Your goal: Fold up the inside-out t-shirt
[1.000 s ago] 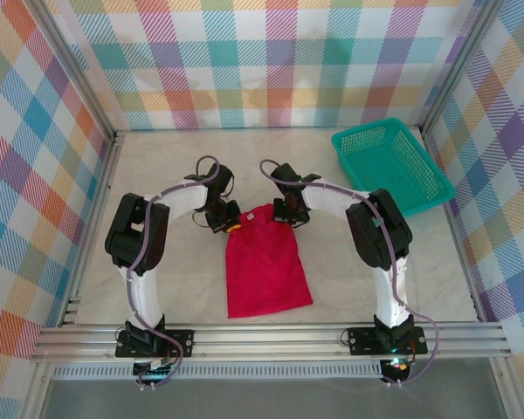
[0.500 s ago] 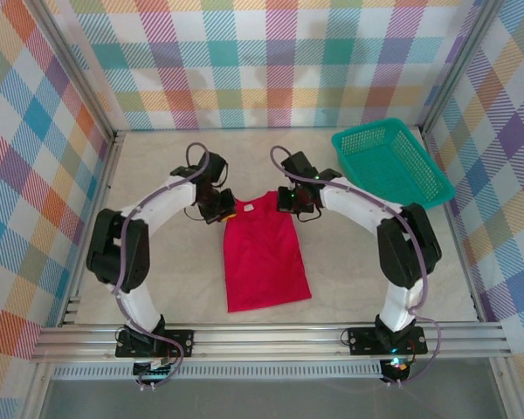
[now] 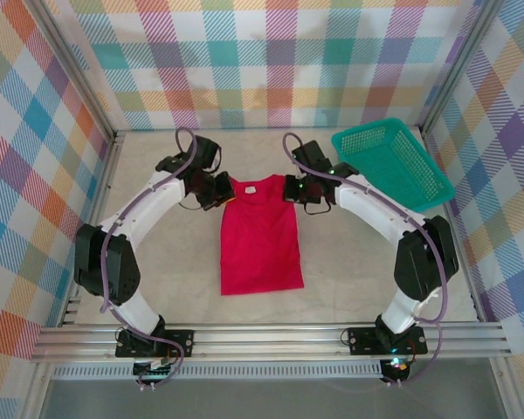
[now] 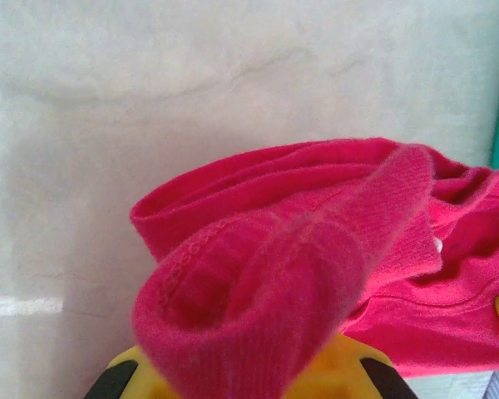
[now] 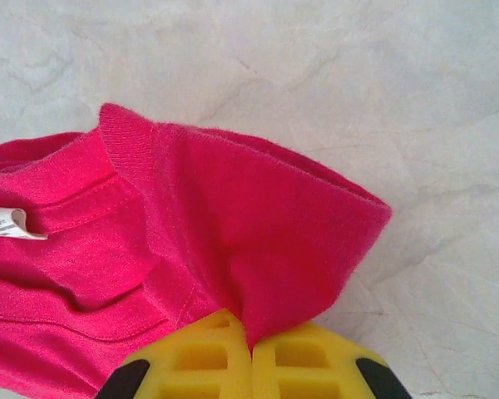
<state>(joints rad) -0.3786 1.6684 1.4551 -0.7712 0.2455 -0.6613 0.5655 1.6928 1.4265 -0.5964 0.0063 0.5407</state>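
Both arms reach far forward and arc inward, elbows bowed out to the sides. Left tool [image 3: 220,190] and right tool [image 3: 294,188] face each other, well apart. Both tools are clamped tight, each pinching a top corner of the inside-out t-shirt [image 3: 260,244]. Right tool's yellow fingertips [image 5: 208,357] meet.

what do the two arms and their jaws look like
Both the left arm and right arm have white links, black joints and bases, and a purple-grey cable looped alongside. The jaws are yellow with black corners.
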